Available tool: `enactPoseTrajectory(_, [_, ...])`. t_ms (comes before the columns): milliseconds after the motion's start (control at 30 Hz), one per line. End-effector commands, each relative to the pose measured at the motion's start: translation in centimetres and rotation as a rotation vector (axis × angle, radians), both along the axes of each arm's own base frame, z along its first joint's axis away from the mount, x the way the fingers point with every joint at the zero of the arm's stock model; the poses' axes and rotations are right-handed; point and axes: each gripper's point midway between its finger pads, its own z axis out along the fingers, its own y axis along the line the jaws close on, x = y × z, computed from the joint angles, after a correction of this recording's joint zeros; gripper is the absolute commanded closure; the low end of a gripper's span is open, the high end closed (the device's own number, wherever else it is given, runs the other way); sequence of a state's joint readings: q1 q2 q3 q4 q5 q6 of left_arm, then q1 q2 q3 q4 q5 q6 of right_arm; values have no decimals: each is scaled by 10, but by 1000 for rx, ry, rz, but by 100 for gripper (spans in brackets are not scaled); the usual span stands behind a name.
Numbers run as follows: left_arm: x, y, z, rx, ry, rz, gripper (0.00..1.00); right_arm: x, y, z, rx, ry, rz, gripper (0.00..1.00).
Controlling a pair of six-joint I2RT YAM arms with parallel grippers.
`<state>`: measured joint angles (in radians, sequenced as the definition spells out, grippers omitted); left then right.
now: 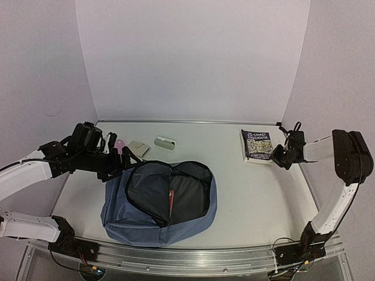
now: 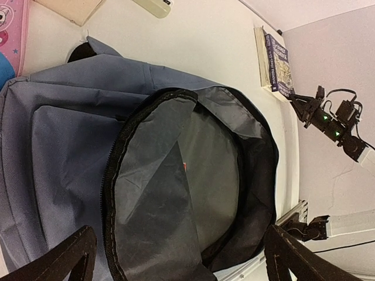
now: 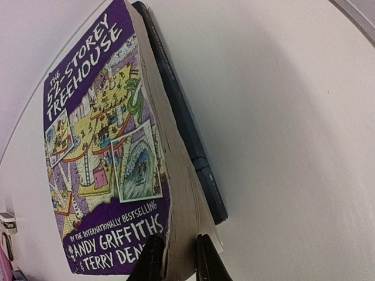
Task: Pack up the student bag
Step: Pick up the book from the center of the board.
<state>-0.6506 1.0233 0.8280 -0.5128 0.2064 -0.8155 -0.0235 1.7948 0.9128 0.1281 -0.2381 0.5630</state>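
White table (image 1: 258, 193), plain walls. The bag (image 1: 135, 222) lies left of centre with its mouth gaping, and the left claw (image 2: 179, 257) is spread wide above it. The right claw (image 3: 179, 260) pinches the book (image 3: 105, 146) by its page edge, seemingly clear of the dark volume (image 3: 187, 134) beneath. Lift slowly and keep it level: the bite looks shallow and may slip.

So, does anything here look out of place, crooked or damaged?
Nothing looks spilled or damaged. One small oddity: at the far right, the purple paperback does not sit squarely; a dark flat item seems to poke out from beneath one edge. The right end effector pinches the paperback's corner. The student bag lies gaping open.
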Motion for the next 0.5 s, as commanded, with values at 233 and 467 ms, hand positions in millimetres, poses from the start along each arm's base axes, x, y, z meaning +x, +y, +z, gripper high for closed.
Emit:
enactPoseTrajectory(233, [13, -13, 2, -15, -19, -32, 0, -49, 2, -9, 7, 82, 0, 85])
enactPoseTrajectory(467, [12, -15, 1, -13, -8, -43, 0, -42, -2, -4, 2, 53, -8, 41])
